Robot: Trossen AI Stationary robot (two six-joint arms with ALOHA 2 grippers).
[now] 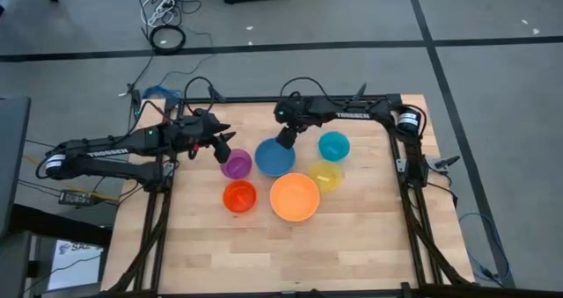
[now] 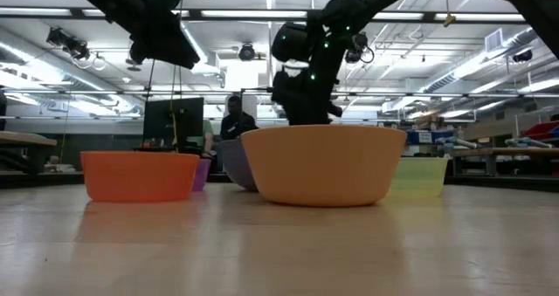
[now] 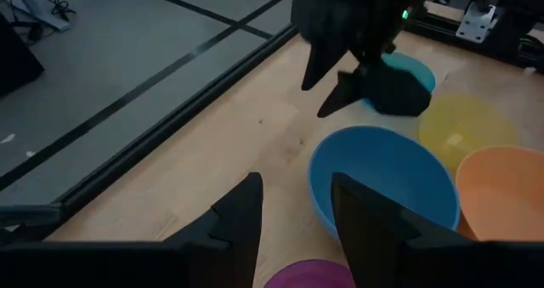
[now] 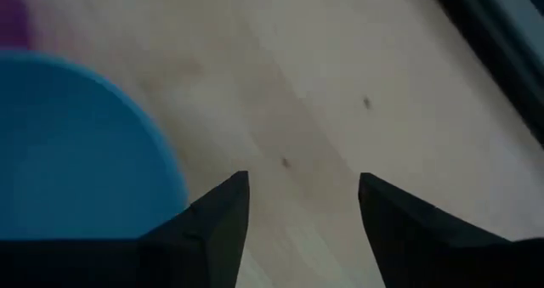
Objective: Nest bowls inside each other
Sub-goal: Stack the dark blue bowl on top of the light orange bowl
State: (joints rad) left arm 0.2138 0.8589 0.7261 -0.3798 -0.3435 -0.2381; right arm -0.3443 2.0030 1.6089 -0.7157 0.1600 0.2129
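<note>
On the wooden table (image 1: 352,245) six bowls sit apart, none nested yet. Taking the blue bowl (image 1: 274,157) as the landmark: the purple bowl (image 1: 236,163) sits just to its left in the high view, nearly touching its rim; the red-orange bowl (image 1: 239,196) lies in front of the purple one, diagonally off the blue bowl toward the table's near edge; the large orange bowl (image 1: 295,197) sits just in front of the blue bowl and slightly right; the yellow bowl (image 1: 325,175) is to the blue bowl's right, beside the orange one; the teal bowl (image 1: 333,145) is farther right and a little behind, just past the yellow.

The right gripper (image 1: 286,139) hangs over the blue bowl's far rim, its fingers spread wide and holding nothing. In its wrist view the two dark fingers (image 4: 223,216) frame bare wood, with the blue bowl's edge beside one of them.

The left gripper (image 1: 223,145) hovers above the table just behind the purple bowl, to the blue bowl's left, fingers also apart and empty. Its wrist view looks across the blue bowl toward the right gripper, with the teal, yellow and orange bowls beyond.

In the low view the orange bowl fills the middle, the red-orange bowl (image 2: 140,175) stands left of it, and a person (image 2: 234,121) shows far behind in the room.
</note>
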